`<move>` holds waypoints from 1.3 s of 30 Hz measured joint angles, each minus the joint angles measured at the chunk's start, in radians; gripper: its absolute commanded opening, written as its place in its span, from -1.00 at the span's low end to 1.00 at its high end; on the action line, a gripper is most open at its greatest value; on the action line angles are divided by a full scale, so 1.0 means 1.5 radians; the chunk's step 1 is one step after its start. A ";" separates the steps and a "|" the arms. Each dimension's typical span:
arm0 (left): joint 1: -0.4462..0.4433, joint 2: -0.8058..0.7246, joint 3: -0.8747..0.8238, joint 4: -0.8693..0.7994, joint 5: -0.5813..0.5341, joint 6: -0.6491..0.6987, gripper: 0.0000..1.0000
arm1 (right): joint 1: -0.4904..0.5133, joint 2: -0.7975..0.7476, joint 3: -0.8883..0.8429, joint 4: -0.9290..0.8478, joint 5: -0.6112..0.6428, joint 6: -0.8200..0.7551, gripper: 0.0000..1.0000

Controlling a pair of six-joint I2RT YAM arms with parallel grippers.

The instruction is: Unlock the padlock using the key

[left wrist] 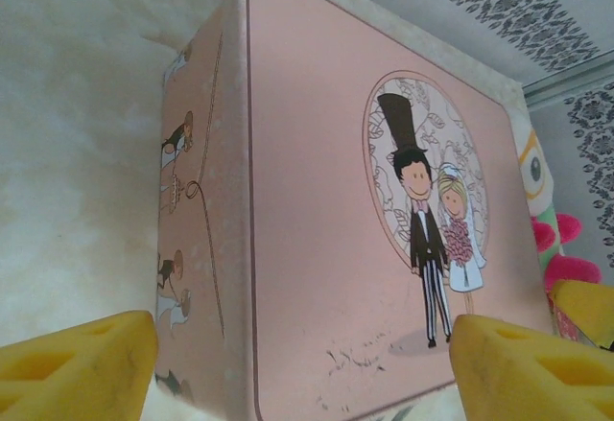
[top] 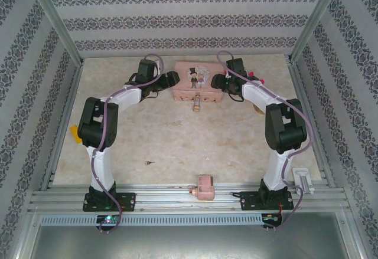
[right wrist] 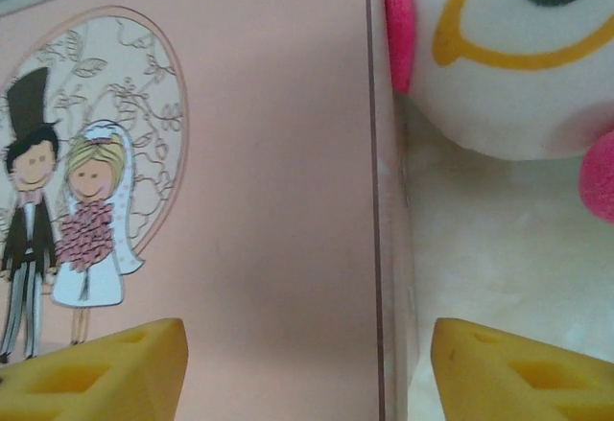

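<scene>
The key (top: 149,163) is seen lying crosswise on the bench (top: 236,147), well back toward the near edge and nearer the left arm (top: 101,153), while the padlock (top: 195,102) is hung at the front of the tin (top: 208,88) between the left hand (top: 172,80) and the right hand (top: 217,82), both held with fingers apart.

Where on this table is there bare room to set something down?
The widest bare patch lies mid-table, between the pink tin with its padlock, the key and the pink block. Crowded: the tin's sides, flanked by the left gripper and right gripper.
</scene>
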 measured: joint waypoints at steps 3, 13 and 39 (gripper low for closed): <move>-0.005 0.021 0.016 -0.009 0.002 0.007 0.35 | 0.000 0.023 0.011 0.000 -0.017 0.000 0.18; -0.009 0.022 -0.012 -0.010 -0.012 0.014 -0.16 | 0.001 0.028 0.023 -0.006 -0.040 0.000 0.05; -0.006 -0.425 -0.493 -0.011 -0.148 -0.057 -0.31 | 0.206 -0.140 -0.190 0.018 0.000 0.095 -0.01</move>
